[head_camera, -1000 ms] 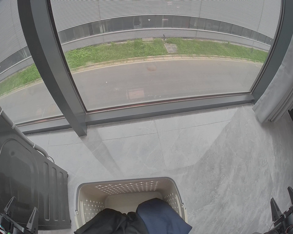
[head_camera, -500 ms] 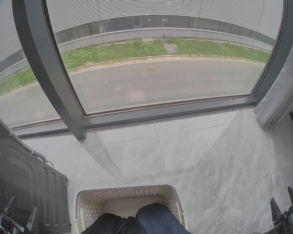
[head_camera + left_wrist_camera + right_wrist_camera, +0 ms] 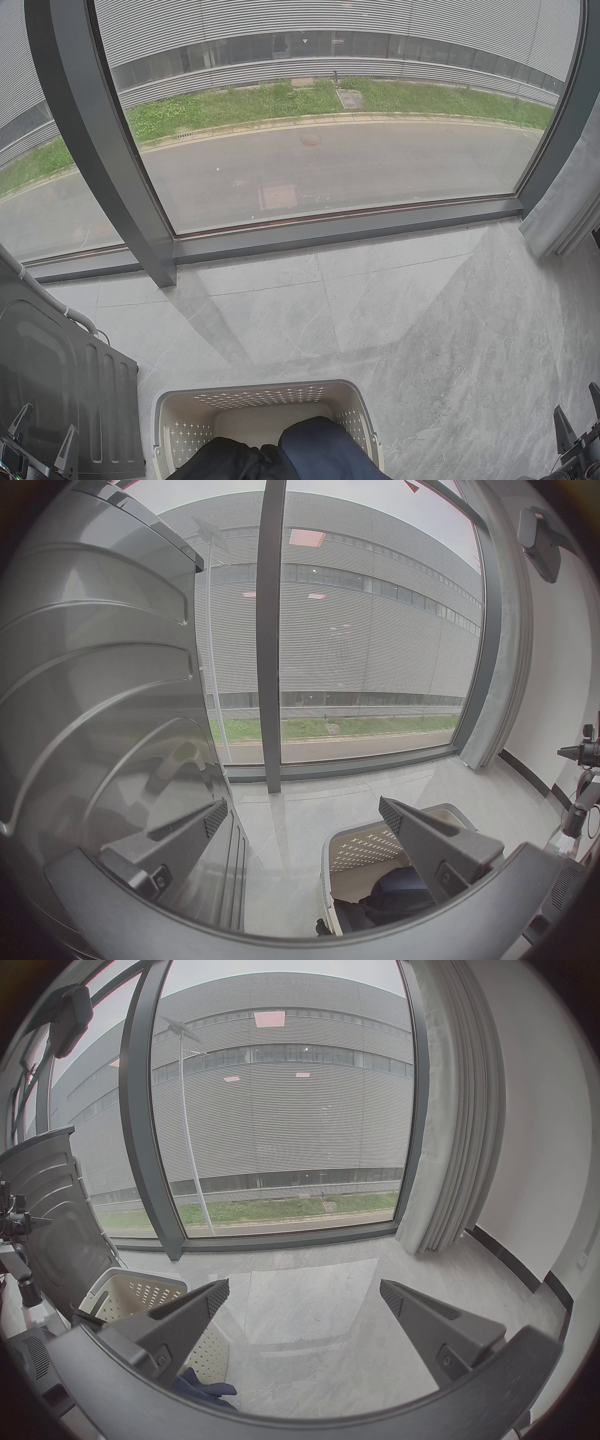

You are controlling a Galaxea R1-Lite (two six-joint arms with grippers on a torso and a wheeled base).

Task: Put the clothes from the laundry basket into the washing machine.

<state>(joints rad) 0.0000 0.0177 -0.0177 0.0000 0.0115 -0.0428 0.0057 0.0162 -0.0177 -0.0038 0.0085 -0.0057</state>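
A cream laundry basket (image 3: 187, 406) stands on the floor just in front of me, holding a black garment (image 3: 231, 459) and a navy blue garment (image 3: 325, 447). The grey washing machine (image 3: 62, 387) is to its left, showing a ribbed panel. My left gripper (image 3: 44, 431) hangs open and empty beside that panel, left of the basket. My right gripper (image 3: 576, 406) is open and empty over the floor, well to the basket's right. The left wrist view has the left gripper (image 3: 300, 808) left of the basket (image 3: 356, 849) and navy garment (image 3: 400, 886). The right wrist view shows the right gripper (image 3: 304, 1288), the basket (image 3: 125, 1291) and a navy garment (image 3: 200, 1388).
A floor-to-ceiling window with a dark frame post (image 3: 106, 156) runs along the far side. A grey curtain (image 3: 565, 194) hangs at the right. Bare grey floor tiles (image 3: 375, 300) lie between the basket and the window. A hose (image 3: 44, 294) runs along the machine.
The head camera shifted a little one second ago, so the basket sits lower in the picture. Since half a second ago nothing has moved; both grippers keep their places.
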